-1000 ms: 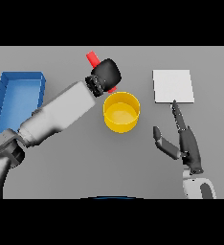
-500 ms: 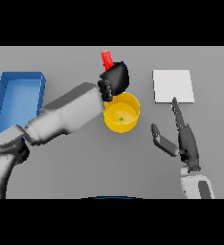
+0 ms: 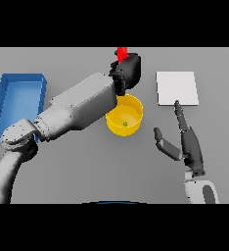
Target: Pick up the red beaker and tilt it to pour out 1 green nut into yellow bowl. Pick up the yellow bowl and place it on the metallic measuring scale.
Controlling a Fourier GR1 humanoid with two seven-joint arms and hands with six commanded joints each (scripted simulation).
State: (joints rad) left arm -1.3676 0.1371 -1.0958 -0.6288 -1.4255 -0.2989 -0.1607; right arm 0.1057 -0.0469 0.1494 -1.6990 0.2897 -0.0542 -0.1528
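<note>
My left hand [image 3: 128, 71] is shut on the red beaker [image 3: 122, 53], whose top sticks up behind the hand at the far side of the yellow bowl [image 3: 129, 112]. The bowl sits mid-table, partly covered by my left forearm. A small green nut [image 3: 125, 123] lies on the bowl's floor. The metallic measuring scale [image 3: 177, 88], a flat pale square, lies to the right of the bowl. My right hand [image 3: 190, 144] rests open on the table right of the bowl, fingers pointing toward the scale.
A blue tray [image 3: 16, 100] stands at the left edge of the table, beside my left upper arm.
My left hand has carried the red beaker rightward, from left of the bowl to above its far rim. A green nut now lies in the bowl. The right hand has not moved.
</note>
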